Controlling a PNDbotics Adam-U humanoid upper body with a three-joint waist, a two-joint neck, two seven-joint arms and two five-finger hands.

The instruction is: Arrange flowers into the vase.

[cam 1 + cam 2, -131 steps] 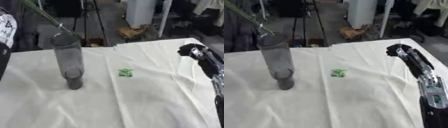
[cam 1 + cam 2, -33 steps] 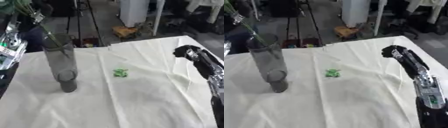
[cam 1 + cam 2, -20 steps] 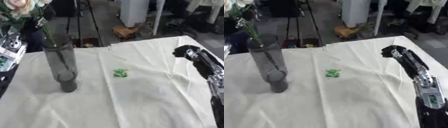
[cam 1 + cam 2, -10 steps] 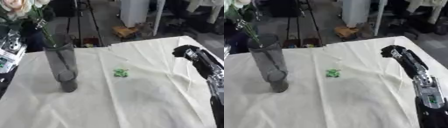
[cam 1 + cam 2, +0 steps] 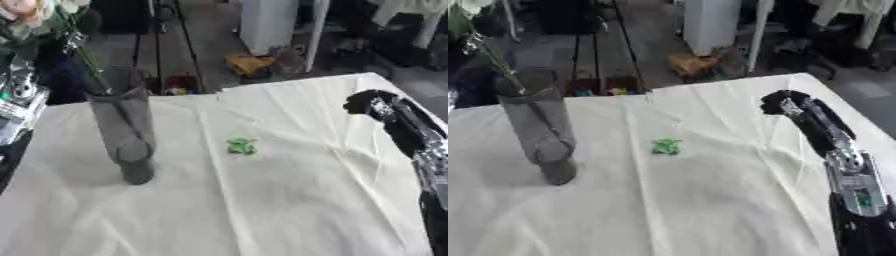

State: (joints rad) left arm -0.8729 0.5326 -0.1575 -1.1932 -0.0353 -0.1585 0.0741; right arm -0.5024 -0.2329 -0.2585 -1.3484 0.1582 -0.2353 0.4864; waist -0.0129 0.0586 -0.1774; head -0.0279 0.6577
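Observation:
A tall grey see-through vase (image 5: 122,131) stands upright on the left of the white cloth. A flower with a pale bloom (image 5: 24,11) leans at the upper left, and its green stem (image 5: 89,62) runs down into the vase's mouth. My left hand (image 5: 72,38) shows only in part among the leaves by the bloom, closed on the stem; its forearm (image 5: 17,97) is at the left edge. My right hand (image 5: 782,103) hangs relaxed over the table's right side, holding nothing.
A small green scrap (image 5: 241,145) lies on the cloth (image 5: 262,210) near the middle, right of the vase. The table's far edge runs just behind the vase, with floor, stands and boxes beyond it.
The flower has come down: its stem sits deeper in the vase and the bloom now shows at the upper left. The right arm has not moved.

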